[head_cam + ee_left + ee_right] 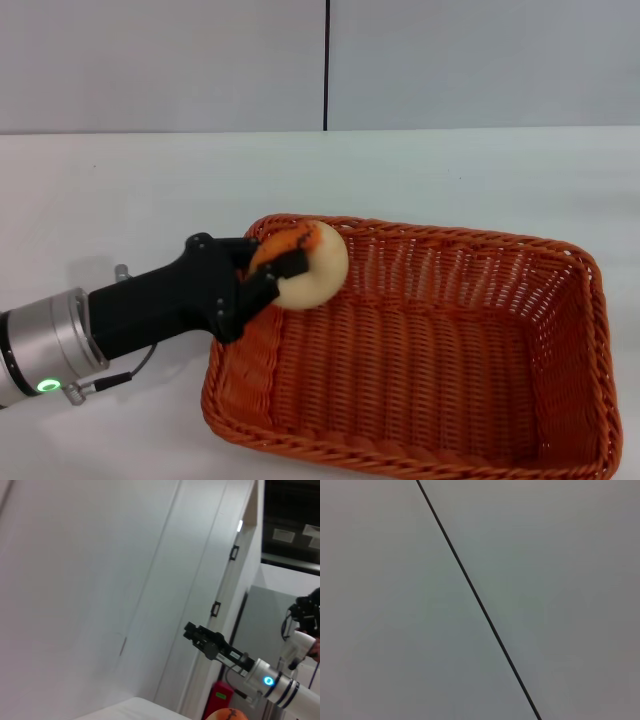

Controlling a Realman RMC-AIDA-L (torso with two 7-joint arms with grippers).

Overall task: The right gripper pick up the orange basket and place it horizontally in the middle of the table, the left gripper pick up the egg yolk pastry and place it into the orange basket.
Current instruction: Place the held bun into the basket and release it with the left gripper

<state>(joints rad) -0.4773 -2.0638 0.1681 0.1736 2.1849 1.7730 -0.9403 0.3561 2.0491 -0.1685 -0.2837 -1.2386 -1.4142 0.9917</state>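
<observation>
A: Carrying the egg yolk pastry (305,265) toward the orange basket (430,350), the left gripper (275,272) has its fingers clamped on the bun, held tilted just above the basket's far-left rim.

B: So which step is this?

A: The basket already lies lengthwise on the white desk (150,190), so I judge this the final step. Next calls for reaching further over the basket's floor, lowering, then spreading the fingers.

B: And the arm's pose?

A: It stretches low from the basket's left, wrist angled upward. The right gripper (197,635) is parked aloft, away from the basket; whether its fingers are apart I cannot tell.
</observation>
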